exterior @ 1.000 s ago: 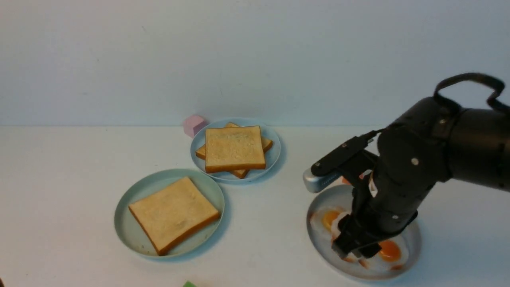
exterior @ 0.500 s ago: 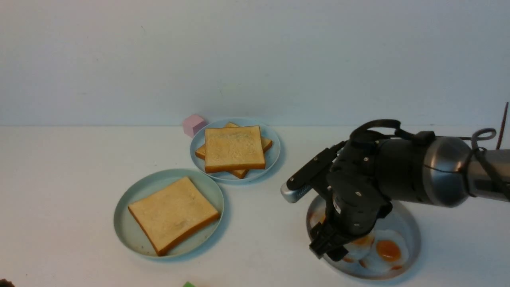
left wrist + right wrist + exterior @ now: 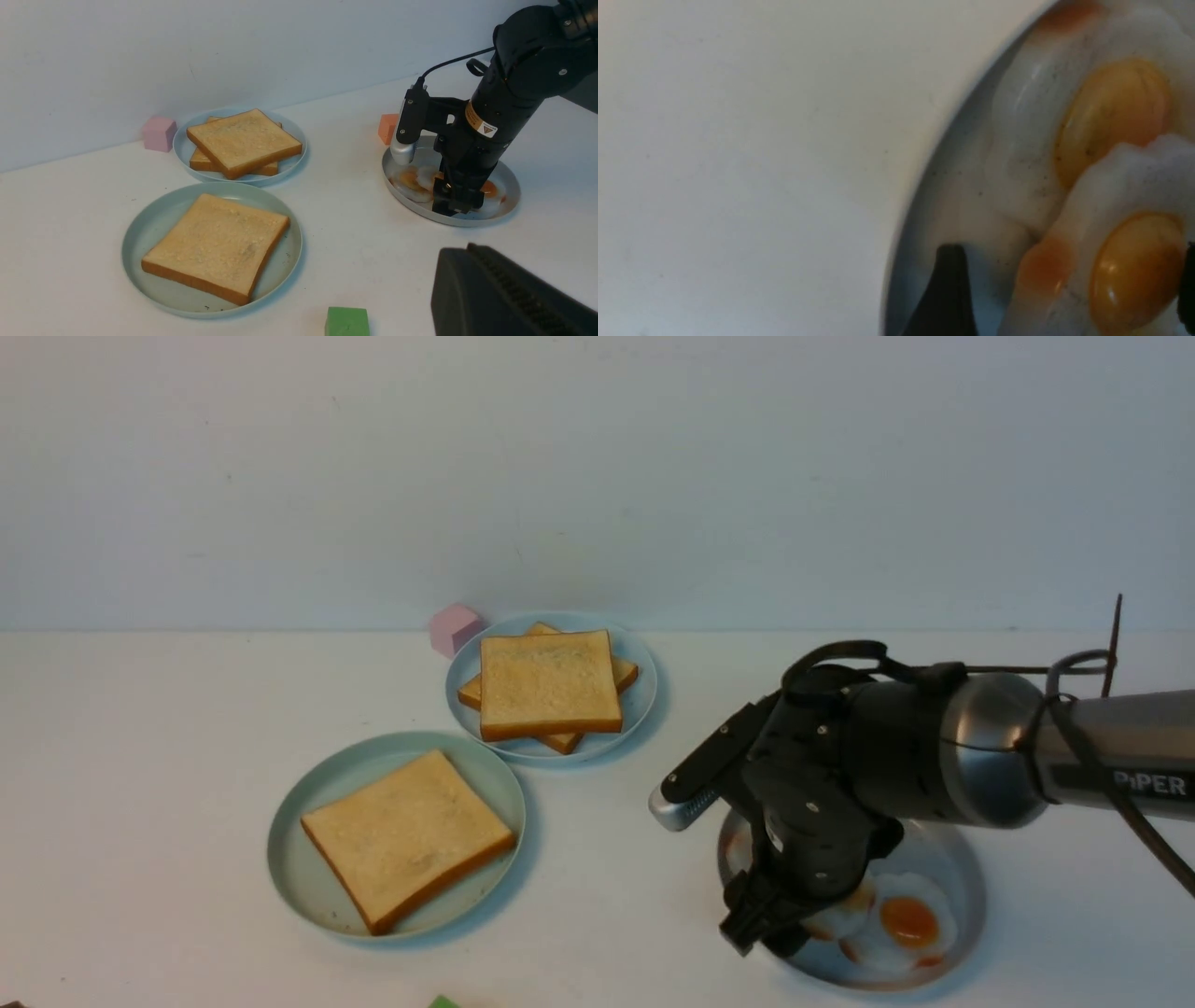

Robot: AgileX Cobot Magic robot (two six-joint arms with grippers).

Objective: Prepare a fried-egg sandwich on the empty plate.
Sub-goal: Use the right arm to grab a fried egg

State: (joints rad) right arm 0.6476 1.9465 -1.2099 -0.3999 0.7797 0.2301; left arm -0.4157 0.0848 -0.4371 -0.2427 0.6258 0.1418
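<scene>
- Toward the front left of the white table sits the mint-green plate point(image 3: 345, 770), holding a single toast slice point(image 3: 406, 840) that lies flat with nothing on top.
- Just behind it and slightly to the right, almost rim to rim, is a smaller pale blue plate point(image 3: 467, 658) with two stacked toast slices point(image 3: 551, 683), the upper one turned askew over the lower.
- A pink cube point(image 3: 455, 627) stands just beside the blue plate's far left edge, and a green cube point(image 3: 346, 322) lies at the table's near edge.
- At the front right is a grey plate point(image 3: 966, 873) holding overlapping fried eggs point(image 3: 901, 924), with an orange cube point(image 3: 387, 128) just behind it.
- The right gripper point(image 3: 764, 943) points down into the grey plate's near left side.
- In the right wrist view its jaws stand wide apart, with one egg's edge between them. The visible dark finger point(image 3: 948, 289) rests on bare plate, short of the egg white. The other finger shows only at the picture's edge. Nothing is clamped.
- The left gripper point(image 3: 490, 289) shows only as a dark block in its own wrist view, well apart from all three plates. Whether it is spread or closed cannot be told.
</scene>
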